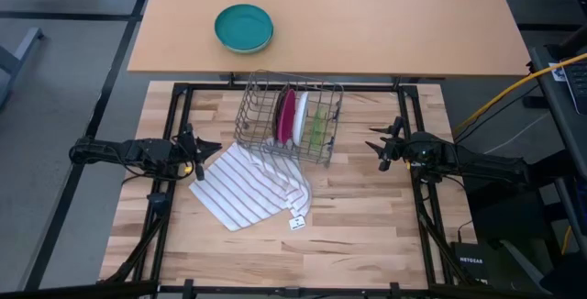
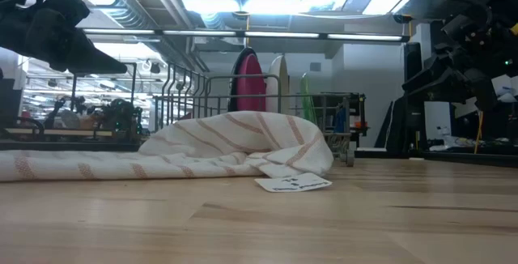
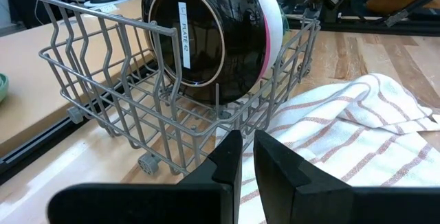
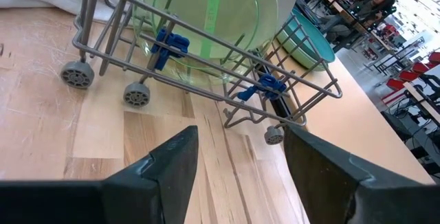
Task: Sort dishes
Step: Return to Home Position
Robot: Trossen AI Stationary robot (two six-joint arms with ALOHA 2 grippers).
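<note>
Striped cloth (image 2: 235, 146) lies foremost, against the dish rack (image 1: 257, 106), where four plates (image 1: 301, 117) stand on edge. Left gripper (image 3: 247, 145) nearly closed, right gripper (image 4: 240, 148) half open — both empty. Recommend drawing each arm straight back, clear of rack and cloth.

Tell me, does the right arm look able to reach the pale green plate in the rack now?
Probably yes. The pale green plate stands at the side of the dish rack that faces the open right gripper, with bare table between. Rack wires cover its lower half, so from above.
</note>
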